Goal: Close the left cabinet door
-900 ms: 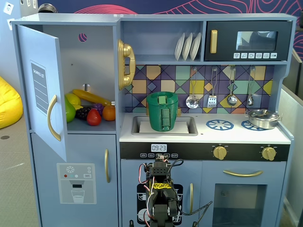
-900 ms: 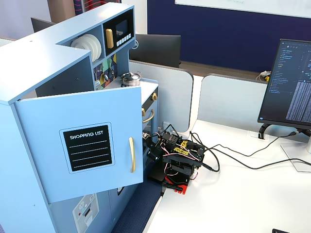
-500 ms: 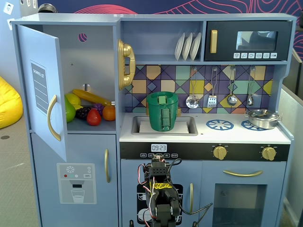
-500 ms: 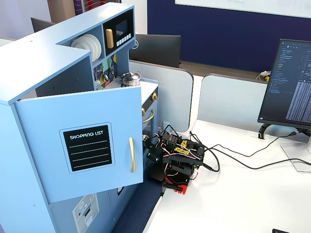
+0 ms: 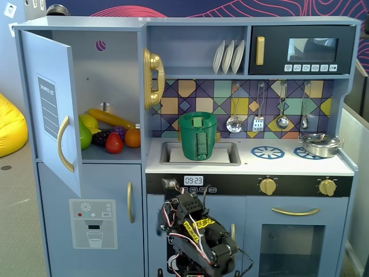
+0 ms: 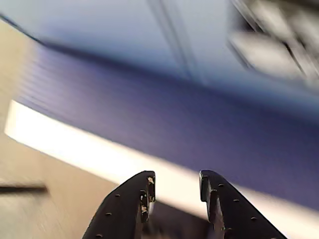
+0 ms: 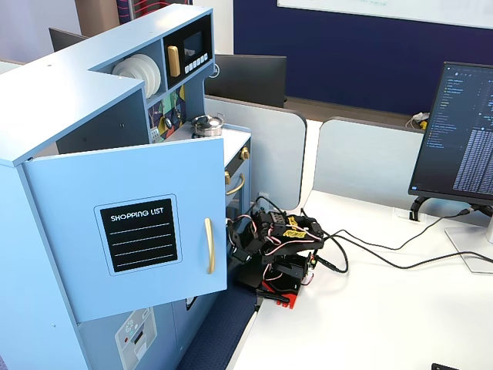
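A toy kitchen's left cabinet door (image 5: 51, 109) stands swung wide open, hinged at the unit's far left, well beyond the left end of the counter (image 5: 248, 166). Its gold handle (image 7: 208, 245) runs vertically. The folded arm sits low, below the counter's front edge, so the door lies up and to its left in a fixed view. The gripper (image 6: 175, 191) shows its fingers slightly spread, holding nothing (wrist view only, blurred). Both fixed views show the door's shopping-list face.

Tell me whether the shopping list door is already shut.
No, in a fixed view the shopping list door stands swung open, exposing the toy fruit on the shelf inside.
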`<state>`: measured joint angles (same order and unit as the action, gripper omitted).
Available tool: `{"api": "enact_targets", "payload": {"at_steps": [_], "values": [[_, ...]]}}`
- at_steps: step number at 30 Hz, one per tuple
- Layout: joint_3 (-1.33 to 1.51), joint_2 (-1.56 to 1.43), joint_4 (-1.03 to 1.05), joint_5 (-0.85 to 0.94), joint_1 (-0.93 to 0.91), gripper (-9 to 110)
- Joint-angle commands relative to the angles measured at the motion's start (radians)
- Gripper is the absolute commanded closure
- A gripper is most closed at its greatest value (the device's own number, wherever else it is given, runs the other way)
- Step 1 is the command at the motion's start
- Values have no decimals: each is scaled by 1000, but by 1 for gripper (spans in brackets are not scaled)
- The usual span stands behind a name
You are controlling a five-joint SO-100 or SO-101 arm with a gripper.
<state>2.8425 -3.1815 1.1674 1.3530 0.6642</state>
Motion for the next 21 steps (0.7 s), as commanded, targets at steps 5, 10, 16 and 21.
{"api": "enact_targets", "payload": {"at_steps": [5,10,16,21], "values": [[-321,80,-152,114,304,102],[-423,130,-302,150,439,102],[-583,218,-342,230,581,102],[-750,344,-388,334,715,102]]}}
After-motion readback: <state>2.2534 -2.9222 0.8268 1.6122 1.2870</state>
